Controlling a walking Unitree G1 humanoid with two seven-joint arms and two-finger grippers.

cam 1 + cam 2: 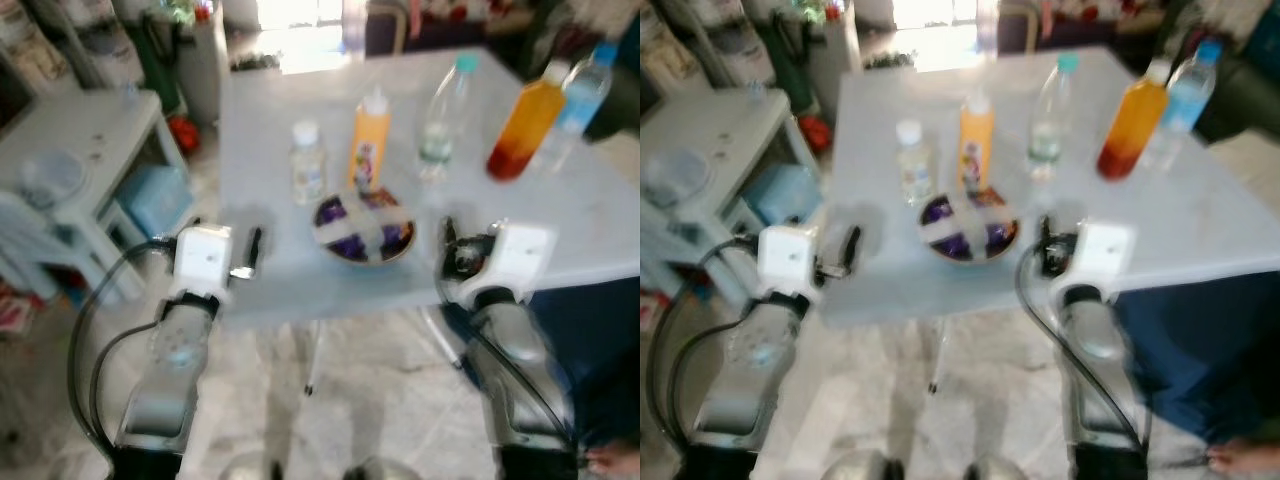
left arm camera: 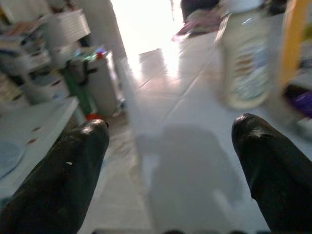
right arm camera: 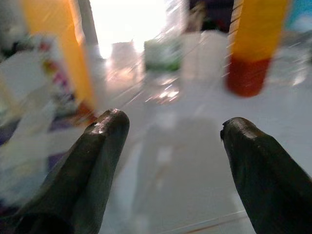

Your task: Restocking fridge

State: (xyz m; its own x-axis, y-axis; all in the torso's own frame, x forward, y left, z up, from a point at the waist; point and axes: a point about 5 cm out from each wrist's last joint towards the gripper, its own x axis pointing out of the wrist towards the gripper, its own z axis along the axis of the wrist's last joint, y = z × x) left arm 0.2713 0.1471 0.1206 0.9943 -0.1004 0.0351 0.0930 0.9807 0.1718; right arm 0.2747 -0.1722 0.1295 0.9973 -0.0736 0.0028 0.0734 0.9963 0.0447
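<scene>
Bottles [image 1: 375,140] awaiting restocking are faced at twelve o'clock by both spread grippers, left gripper [image 2: 168,161] and right gripper [image 3: 173,161], each empty; one bottle should be squarely centred before closing.

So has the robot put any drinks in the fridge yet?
Not that these pictures show. Five bottles, like the orange juice bottle and the small clear bottle, plus the covered bowl, stand on the table. The left gripper and right gripper are open, holding nothing. Everything is left to do.
</scene>
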